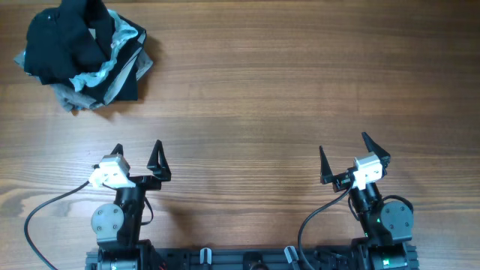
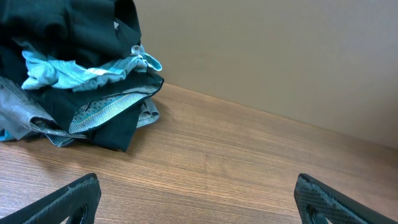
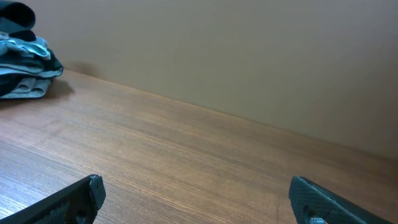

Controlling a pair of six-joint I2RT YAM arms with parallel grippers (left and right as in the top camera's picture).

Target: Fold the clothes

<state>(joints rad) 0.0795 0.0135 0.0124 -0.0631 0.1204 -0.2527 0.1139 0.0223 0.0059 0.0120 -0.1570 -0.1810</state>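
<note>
Black shirt (image 1: 66, 39) is wadded in a heap at the far-left corner of the surface (image 1: 270, 97). It lies tangled with a light-blue garment (image 1: 112, 54) and a grey garment (image 1: 81, 97) and mostly sits on top of them. No clear long axis, since it's a lump, not laid flat.

From the left hand (image 1: 137, 146) the heap is ahead and off to the left, well apart. From the right hand (image 1: 343, 142) it's ahead and much farther left, across the surface. The left arm is clearly nearer, so the first reach is likely its job.

Both hands are released, jaws spread wide, holding nothing, parked at the near edge.

No brand or writing is readable anywhere. A tiny white speck on the black fabric in the left wrist view is too small to identify.
</note>
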